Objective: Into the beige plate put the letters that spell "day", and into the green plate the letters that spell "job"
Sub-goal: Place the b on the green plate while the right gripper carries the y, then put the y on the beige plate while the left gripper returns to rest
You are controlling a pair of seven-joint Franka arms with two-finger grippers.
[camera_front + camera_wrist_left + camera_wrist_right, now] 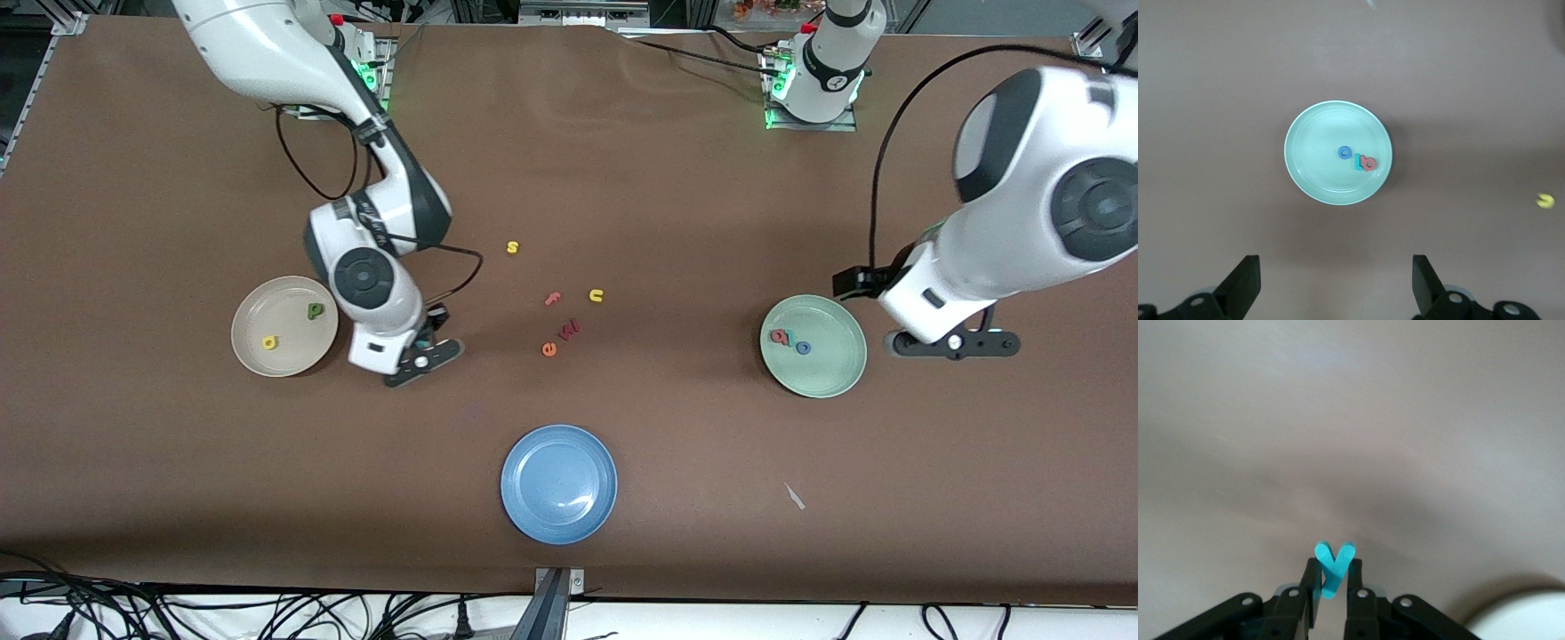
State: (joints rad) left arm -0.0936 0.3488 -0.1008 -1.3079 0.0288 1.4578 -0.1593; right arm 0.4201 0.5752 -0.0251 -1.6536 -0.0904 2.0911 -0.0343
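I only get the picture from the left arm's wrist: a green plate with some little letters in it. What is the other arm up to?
Observer: The right pincer is shut on a teal "y", beside the beige plate.
Visitor: Anything in that beige plate?
Observer: Yes, a dark green "p" and a yellow "a".
Visitor: And where is my arm's pincer?
Observer: The left pincer is open, just off the green plate, toward the left arm's end of the table.
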